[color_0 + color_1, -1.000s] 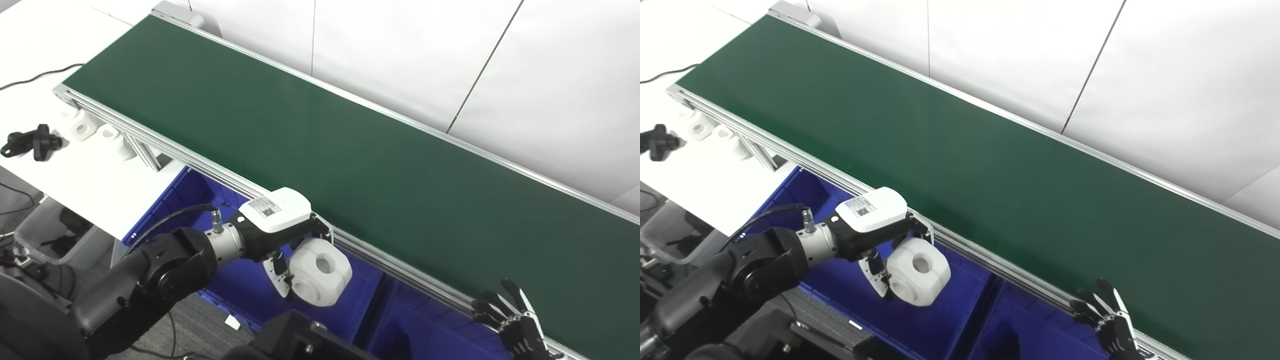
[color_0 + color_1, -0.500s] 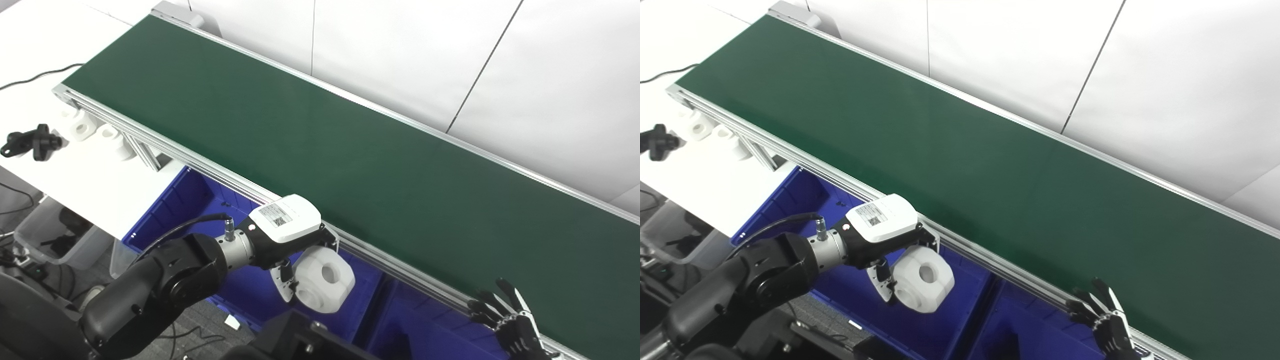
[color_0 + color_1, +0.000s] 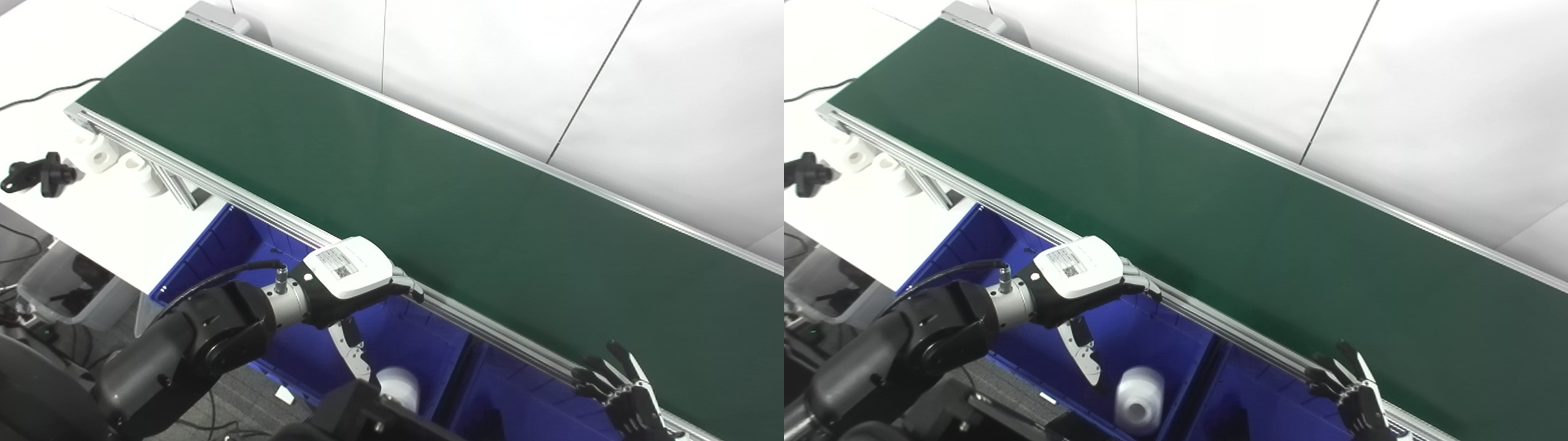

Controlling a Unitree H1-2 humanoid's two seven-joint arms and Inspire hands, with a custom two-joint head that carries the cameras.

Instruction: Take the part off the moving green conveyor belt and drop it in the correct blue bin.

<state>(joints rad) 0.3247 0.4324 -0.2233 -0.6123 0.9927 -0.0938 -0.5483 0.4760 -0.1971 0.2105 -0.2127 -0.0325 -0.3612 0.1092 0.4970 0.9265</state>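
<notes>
The white round part (image 3: 1139, 392) with a centre hole lies blurred in the left blue bin (image 3: 986, 239), also seen low in the left eye view (image 3: 398, 386). My left hand (image 3: 1084, 288) hovers above that bin beside the belt's near rail, open and empty, fingers spread. My right hand (image 3: 1356, 398) is at the bottom right by the rail, fingers spread, holding nothing. The green conveyor belt (image 3: 1176, 190) carries no part in view.
A second blue bin (image 3: 1249, 398) sits right of the first, under the belt rail. On the white table (image 3: 92, 208) at left lie two white parts (image 3: 116, 159) and a black part (image 3: 37, 174). A clear bin (image 3: 67, 288) stands below it.
My left hand opened and let go of the white part, which has dropped into the left blue bin. The right hand has barely moved.
</notes>
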